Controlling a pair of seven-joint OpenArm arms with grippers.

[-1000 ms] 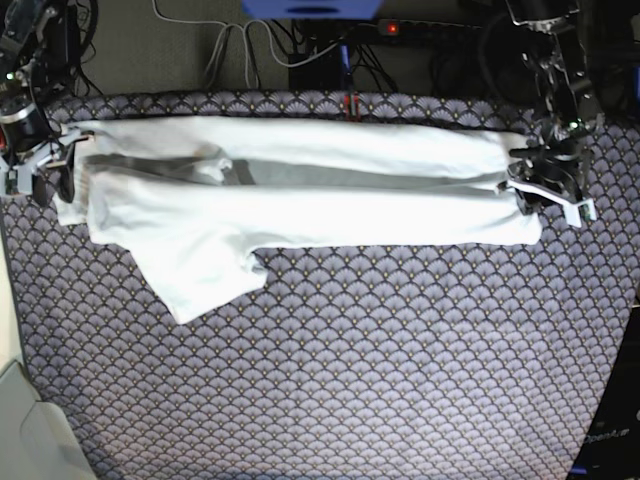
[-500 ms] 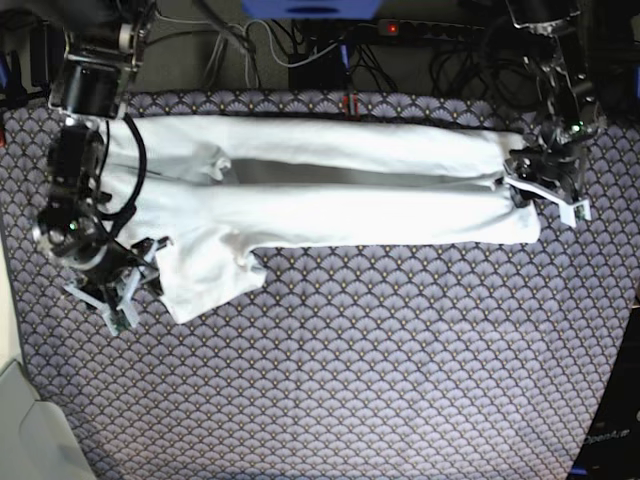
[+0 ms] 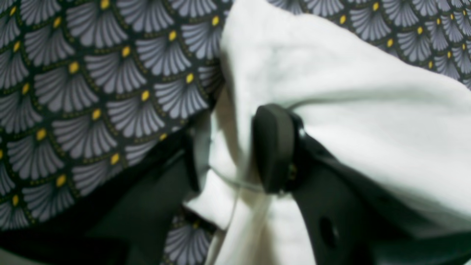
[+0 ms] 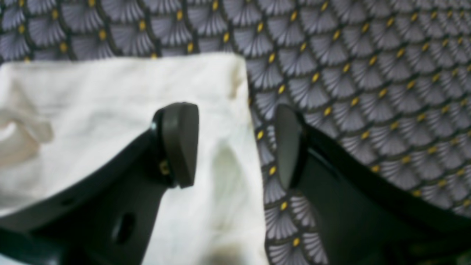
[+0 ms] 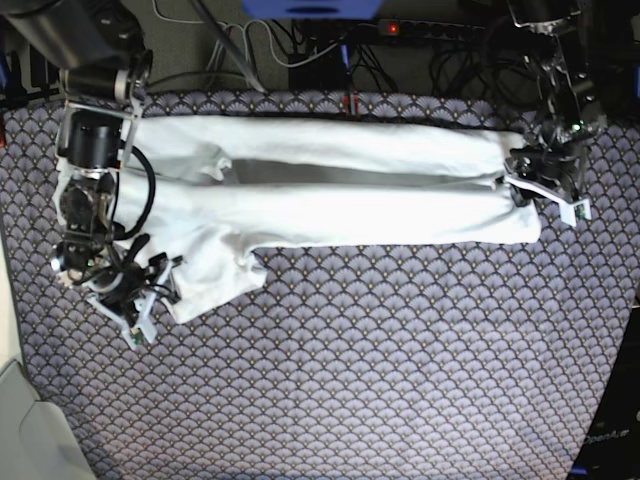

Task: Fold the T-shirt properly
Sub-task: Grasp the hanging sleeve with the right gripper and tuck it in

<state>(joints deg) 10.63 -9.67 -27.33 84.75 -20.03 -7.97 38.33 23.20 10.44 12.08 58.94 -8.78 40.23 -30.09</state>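
Over the patterned table (image 5: pixel 350 380) in the base view, the T-shirt (image 5: pixel 330 205) lies as a long band, its long axis running left to right across the far half of the table, with one sleeve (image 5: pixel 215 280) sticking out from its near edge toward the view's left. The left jaws (image 5: pixel 548 190) sit at the shirt's end on the view's right; the right jaws (image 5: pixel 135 300) hang just beside the loose sleeve, at its outer edge, so the right arm is plainly the nearer one to that sleeve. In the left wrist view, the left jaws (image 3: pixel 228 154) are closed on a bunched fold of the T-shirt (image 3: pixel 349 103), cloth pinched between the two pads, the rest of the shirt spreading away to the view's right. In the right wrist view, the right jaws (image 4: pixel 235 143) stand wide apart and hold nothing; one pad hovers above the T-shirt (image 4: pixel 110 95), the other above bare table (image 4: pixel 368 73), so the sleeve's hemmed edge runs right between them. Whether either pad touches the cloth I cannot tell. Probably the next move is to close on that edge and fold the sleeve in toward the shirt's long axis.
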